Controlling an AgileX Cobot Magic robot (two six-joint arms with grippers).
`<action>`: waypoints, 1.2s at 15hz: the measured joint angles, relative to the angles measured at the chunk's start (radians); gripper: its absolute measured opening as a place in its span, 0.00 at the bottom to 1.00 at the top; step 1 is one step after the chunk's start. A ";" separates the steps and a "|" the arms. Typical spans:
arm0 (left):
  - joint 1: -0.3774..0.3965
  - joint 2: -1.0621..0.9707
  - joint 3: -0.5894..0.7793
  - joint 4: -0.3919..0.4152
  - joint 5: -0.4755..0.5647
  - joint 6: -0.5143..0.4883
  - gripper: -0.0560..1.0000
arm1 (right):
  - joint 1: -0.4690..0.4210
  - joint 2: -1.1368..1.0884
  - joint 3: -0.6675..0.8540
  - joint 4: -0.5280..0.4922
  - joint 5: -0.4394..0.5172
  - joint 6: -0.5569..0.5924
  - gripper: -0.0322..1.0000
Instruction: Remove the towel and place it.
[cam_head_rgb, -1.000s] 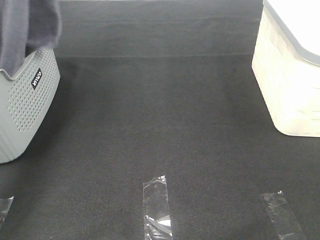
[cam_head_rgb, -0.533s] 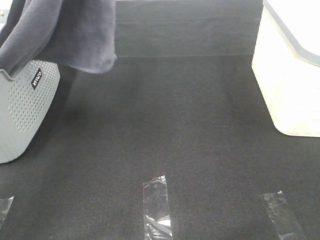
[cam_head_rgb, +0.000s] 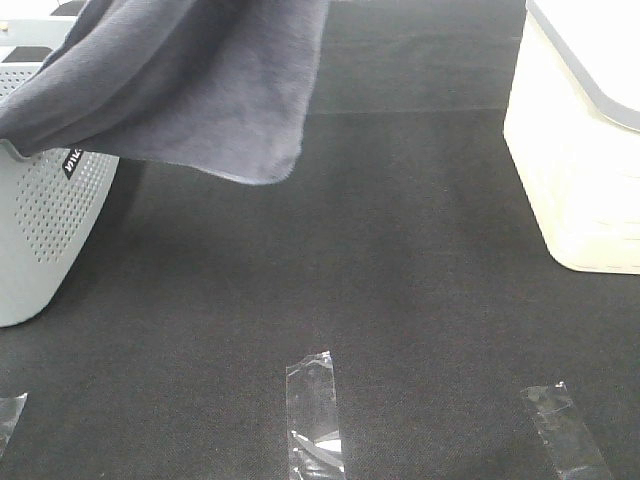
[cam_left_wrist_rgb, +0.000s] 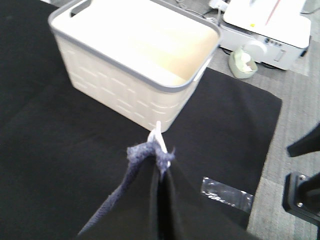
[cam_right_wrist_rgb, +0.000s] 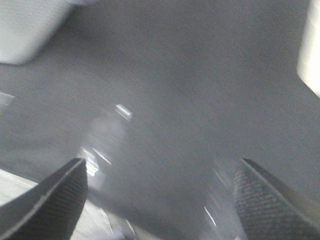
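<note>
The grey-lavender towel (cam_head_rgb: 200, 90) hangs in the air at the upper left of the exterior high view. It trails from above the frame down over the rim of the grey perforated basket (cam_head_rgb: 40, 230). In the left wrist view my left gripper (cam_left_wrist_rgb: 160, 167) is shut on a bunched corner of the towel (cam_left_wrist_rgb: 147, 152), with its small white tag sticking out. My right gripper (cam_right_wrist_rgb: 160, 200) is open and empty over the black mat; that view is blurred. Neither gripper shows in the exterior high view.
A cream basket with a grey rim (cam_head_rgb: 580, 170) stands at the right, and it is empty in the left wrist view (cam_left_wrist_rgb: 135, 100). Clear tape strips (cam_head_rgb: 313, 415) (cam_head_rgb: 565, 430) lie on the black mat (cam_head_rgb: 400, 250) near the front. A white device stands off the mat.
The towel has moved right and further out of the grey basket, its hanging edge sweeping from the basket's corner toward the middle. The right wrist view is motion-blurred.
</note>
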 joint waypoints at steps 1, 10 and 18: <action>-0.023 0.000 0.000 0.000 0.000 0.000 0.05 | 0.000 0.041 0.000 0.095 -0.030 -0.107 0.75; -0.228 0.000 0.000 0.008 0.001 0.000 0.05 | 0.000 0.544 0.000 0.685 0.017 -0.943 0.72; -0.245 -0.001 0.000 0.008 0.004 -0.015 0.05 | 0.000 0.842 -0.001 0.929 0.094 -1.240 0.72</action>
